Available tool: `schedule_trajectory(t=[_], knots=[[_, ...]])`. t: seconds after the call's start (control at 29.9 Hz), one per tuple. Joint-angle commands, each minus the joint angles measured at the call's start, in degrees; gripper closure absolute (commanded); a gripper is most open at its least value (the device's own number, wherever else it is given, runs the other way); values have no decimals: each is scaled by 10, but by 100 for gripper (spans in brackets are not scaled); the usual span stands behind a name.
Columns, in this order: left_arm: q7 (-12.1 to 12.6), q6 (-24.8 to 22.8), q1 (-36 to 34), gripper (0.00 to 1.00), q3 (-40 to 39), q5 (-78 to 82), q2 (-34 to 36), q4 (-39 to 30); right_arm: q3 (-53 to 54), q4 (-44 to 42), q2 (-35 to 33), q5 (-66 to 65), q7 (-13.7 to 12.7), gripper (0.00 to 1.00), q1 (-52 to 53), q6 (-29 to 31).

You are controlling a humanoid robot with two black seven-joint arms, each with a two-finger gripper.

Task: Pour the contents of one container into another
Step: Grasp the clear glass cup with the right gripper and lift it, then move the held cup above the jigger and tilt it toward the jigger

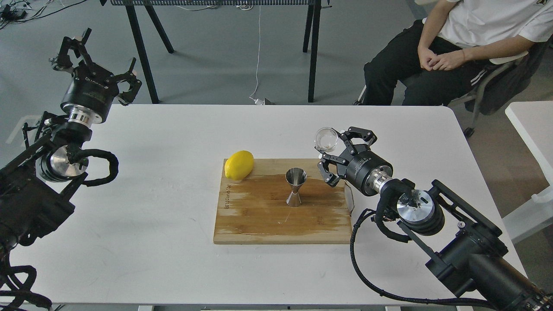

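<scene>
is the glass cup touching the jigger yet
Apart. The head view shows the glass cup held in the right gripper, up and right of the jigger, with bare board between them.

Lemon (239, 165) rests on cutting board (259, 220), white table (173, 129).

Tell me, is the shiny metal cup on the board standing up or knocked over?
Standing up. The jigger rests on its lower cone on the cutting board, with its open mouth facing upward.

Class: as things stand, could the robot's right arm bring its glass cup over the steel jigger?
Probably yes. The right gripper holds the glass cup just right of the jigger, with nothing between them.
</scene>
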Motion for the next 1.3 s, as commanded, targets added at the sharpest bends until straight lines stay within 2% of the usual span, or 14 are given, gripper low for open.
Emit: schedule_trajectory(t=[0.0,0.4,0.8,1.0,1.27], knots=[[0,0,0,0,1,0,2,0,-44,1,0,-60,6,70,21,0],[-1,1,1,0,1,0,3,1,-83,1,-4,-224,6,71,29,-9],[-2,-2,2,0,1,0,12,0,-98,3,-3,-293,7,71,37,-11],[-2,-2,2,0,1,-1,12,0,-122,4,-5,-314,22,71,37,-11],[-2,-4,2,0,1,-1,18,1,-135,12,-7,-346,24,70,42,-11]])
